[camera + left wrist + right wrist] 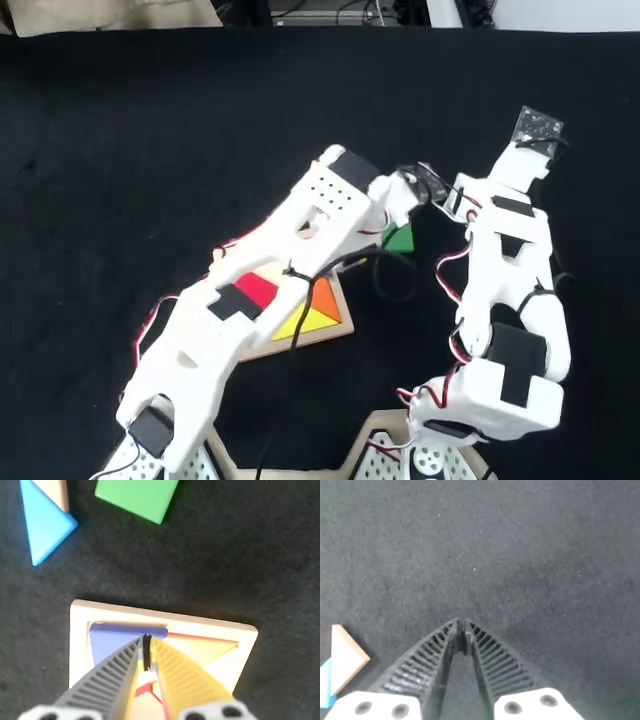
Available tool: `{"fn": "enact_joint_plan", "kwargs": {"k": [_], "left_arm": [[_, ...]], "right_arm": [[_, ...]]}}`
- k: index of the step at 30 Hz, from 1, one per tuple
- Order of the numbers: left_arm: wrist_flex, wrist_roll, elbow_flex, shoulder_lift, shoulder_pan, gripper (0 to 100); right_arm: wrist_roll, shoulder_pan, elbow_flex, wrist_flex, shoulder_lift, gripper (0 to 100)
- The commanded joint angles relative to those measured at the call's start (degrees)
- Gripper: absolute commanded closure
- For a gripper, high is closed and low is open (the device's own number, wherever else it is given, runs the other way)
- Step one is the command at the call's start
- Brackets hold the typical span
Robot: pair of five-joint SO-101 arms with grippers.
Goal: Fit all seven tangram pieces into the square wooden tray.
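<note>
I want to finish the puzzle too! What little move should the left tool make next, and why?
Probably lift the left tool and open it toward the green piece. It sits shut and empty over the tray, while green lies outside on the cloth.

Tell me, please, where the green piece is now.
Left wrist view: the green piece lies on the cloth outside the tray, near the blue triangle; high view: between left arm and right arm.
</note>
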Motion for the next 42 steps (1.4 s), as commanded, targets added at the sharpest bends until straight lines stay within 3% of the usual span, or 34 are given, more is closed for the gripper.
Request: {"fn": "enact_joint_plan", "kwargs": {"k": [1,33,42], "left_arm": [[-0.7,0.4,1.5,-1.5,-11.1,97],[-1.1,2.0,-12.5,-1.7,-9.9,97],[0.4,2.3,-14.3,-2.9,-3.8,97]], "right_arm": [[-0.2,1.1,-1.4,-1.1,-3.1,98.7],[2.5,-2.5,2.9,-6.3,-6.5,98.7],[2.3,-2.9,-4.2,-1.8,-6.0,98.7]]}}
